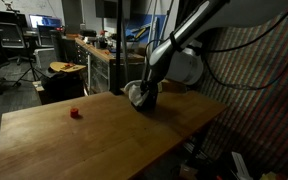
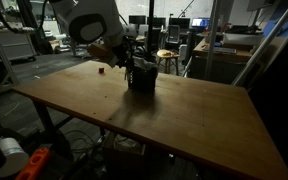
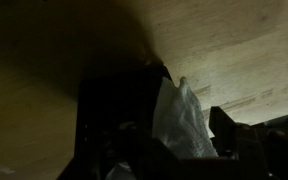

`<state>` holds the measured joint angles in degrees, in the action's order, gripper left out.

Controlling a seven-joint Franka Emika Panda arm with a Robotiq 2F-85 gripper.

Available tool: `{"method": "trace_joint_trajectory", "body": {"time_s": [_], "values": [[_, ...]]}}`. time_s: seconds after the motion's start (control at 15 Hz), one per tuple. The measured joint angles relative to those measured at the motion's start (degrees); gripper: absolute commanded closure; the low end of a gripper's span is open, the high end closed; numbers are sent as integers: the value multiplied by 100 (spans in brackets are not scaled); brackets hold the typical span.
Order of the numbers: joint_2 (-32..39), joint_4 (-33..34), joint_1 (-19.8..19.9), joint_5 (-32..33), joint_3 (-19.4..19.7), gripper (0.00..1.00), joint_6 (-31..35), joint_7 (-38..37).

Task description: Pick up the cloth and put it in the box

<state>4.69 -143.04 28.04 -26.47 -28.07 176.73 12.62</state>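
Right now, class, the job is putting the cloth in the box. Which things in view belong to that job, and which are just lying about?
Belong to the job:
- light cloth, sticking up out of the box
- black box
- gripper, right over the box

Just lying about:
- small red object, on the wooden table, apart from the box
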Motion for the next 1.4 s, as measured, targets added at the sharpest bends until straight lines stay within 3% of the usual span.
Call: {"method": "trace_joint_trajectory", "body": {"time_s": [0.27,0.33,0.47,1.4], "values": [[21,2,0,0,0,22,1,0],[21,2,0,0,0,6,1,0],[29,0,0,0,0,0,1,0],[444,159,-53,68,1,0,32,1]]}}
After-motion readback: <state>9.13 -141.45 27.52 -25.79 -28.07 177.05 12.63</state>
